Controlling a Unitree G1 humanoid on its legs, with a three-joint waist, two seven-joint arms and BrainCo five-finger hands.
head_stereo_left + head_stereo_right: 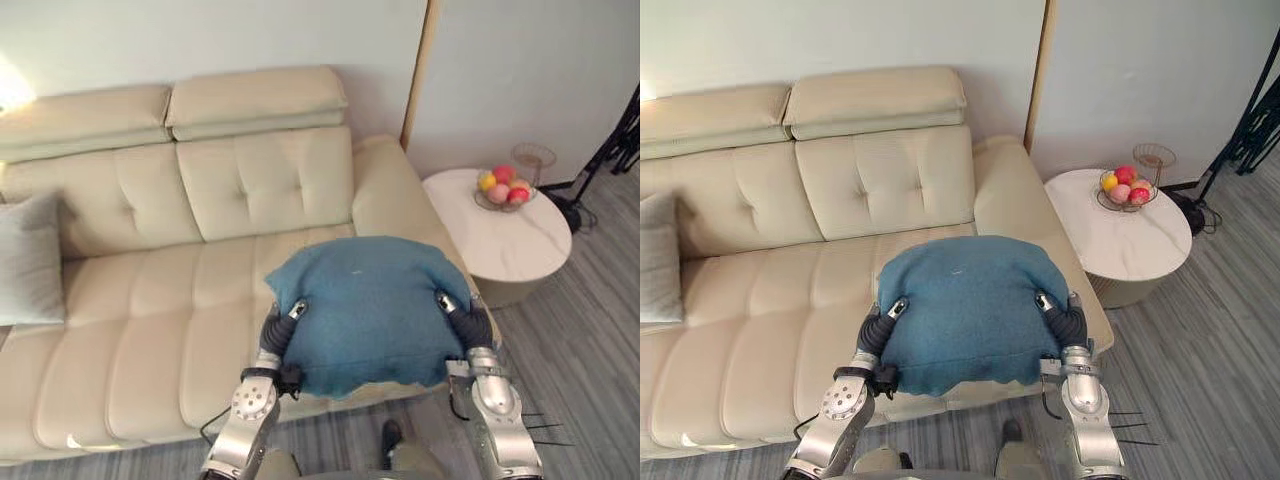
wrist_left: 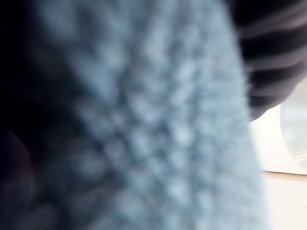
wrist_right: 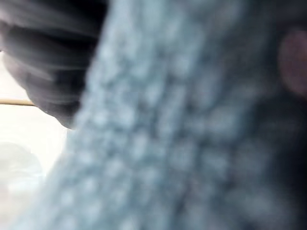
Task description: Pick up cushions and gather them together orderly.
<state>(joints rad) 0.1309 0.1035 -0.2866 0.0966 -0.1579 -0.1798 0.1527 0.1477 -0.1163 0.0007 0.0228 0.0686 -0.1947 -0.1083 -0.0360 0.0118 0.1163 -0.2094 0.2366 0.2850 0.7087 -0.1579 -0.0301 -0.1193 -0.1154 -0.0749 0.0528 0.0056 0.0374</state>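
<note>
A blue knitted cushion hangs over the right seat of the cream sofa, held from both sides. My left hand grips its left edge, thumb pressed on top. On the opposite edge my right hand does the same. The fingers beneath the cushion are hidden. Blue fabric lies right against the left wrist camera, and the same cloth against the right one. A grey cushion leans upright at the sofa's far left end.
A round white side table stands right of the sofa, bearing a fruit bowl and a wire basket. Black stand legs sit at the far right. Grey plank floor lies in front.
</note>
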